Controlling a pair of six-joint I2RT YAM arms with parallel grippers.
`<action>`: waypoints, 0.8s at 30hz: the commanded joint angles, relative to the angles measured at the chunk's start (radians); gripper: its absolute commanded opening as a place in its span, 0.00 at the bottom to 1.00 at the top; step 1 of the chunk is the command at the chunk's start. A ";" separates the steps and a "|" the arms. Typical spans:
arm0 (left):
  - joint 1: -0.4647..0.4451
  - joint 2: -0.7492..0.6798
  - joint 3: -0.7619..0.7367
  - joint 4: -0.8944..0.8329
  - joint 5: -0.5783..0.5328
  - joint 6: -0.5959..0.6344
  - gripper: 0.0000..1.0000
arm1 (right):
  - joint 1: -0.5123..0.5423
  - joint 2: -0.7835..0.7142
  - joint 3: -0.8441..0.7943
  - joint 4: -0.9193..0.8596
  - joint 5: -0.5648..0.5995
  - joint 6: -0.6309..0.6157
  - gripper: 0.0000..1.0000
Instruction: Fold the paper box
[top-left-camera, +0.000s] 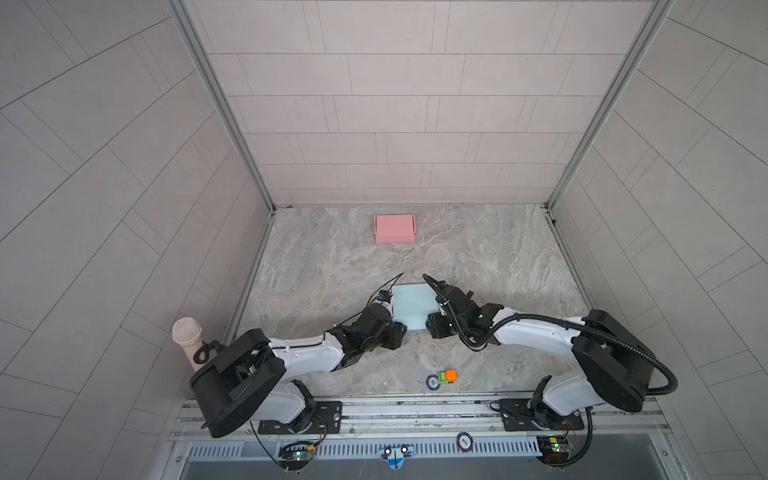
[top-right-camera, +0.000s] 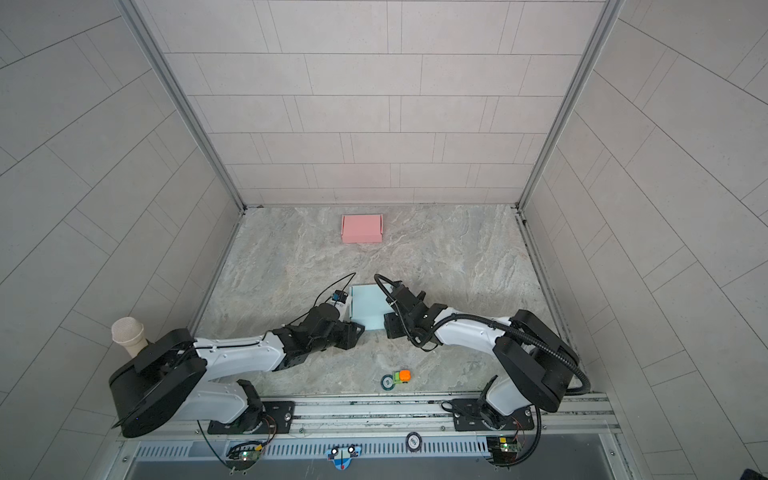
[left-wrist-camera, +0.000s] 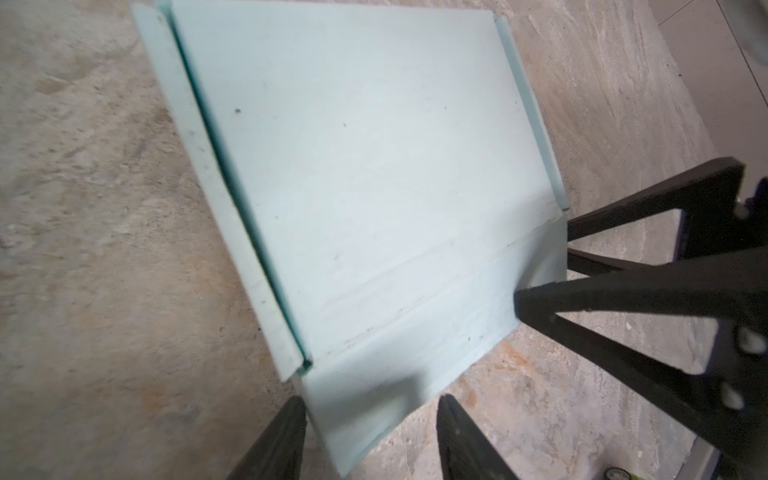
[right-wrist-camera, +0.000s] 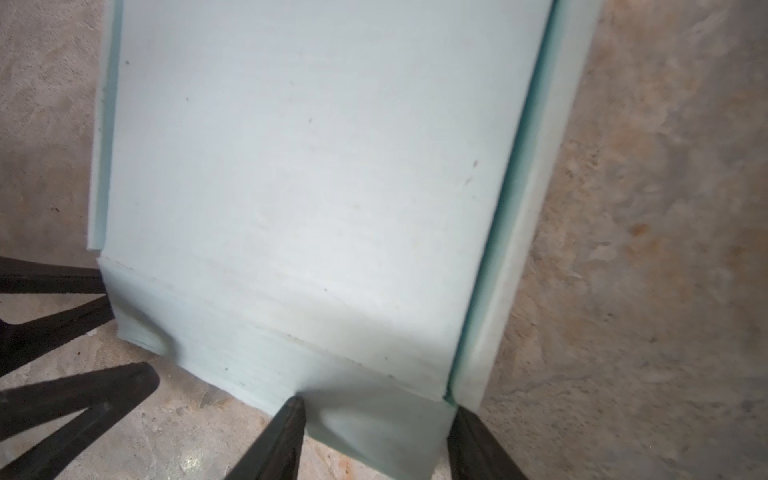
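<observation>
The light blue paper box (top-left-camera: 413, 305) lies part-folded on the marble tabletop (top-left-camera: 478, 257), in the near middle, directly between the two arms. Narrow side strips (left-wrist-camera: 216, 199) are folded up along its left and right edges, and its near flap (left-wrist-camera: 415, 353) slopes toward the robot.

The left gripper (left-wrist-camera: 368, 436) stands about half open. Its fingers straddle the flap's left corner, with a gap showing beside one finger, so nothing is pinched.

The right gripper (right-wrist-camera: 378, 436) is also about half open, over the flap's right corner. One fingertip (right-wrist-camera: 295, 409) presses a dent into the paper, and the other sits just beside the right side strip.

A closed pink box (top-left-camera: 395, 228) rests far back near the wall. By the near edge, well apart from the blue box, a small orange and green toy (top-left-camera: 448, 376) sits against a dark ring (top-left-camera: 433, 382).
</observation>
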 joint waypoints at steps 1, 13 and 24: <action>0.007 0.001 0.017 0.008 -0.004 0.017 0.54 | -0.006 -0.029 0.020 -0.028 0.023 -0.010 0.61; 0.022 0.004 0.015 0.006 -0.004 0.023 0.53 | -0.049 -0.104 0.022 -0.117 0.050 -0.040 0.72; 0.028 0.012 0.024 -0.006 -0.014 0.033 0.53 | -0.120 -0.063 0.185 -0.175 0.089 -0.137 0.73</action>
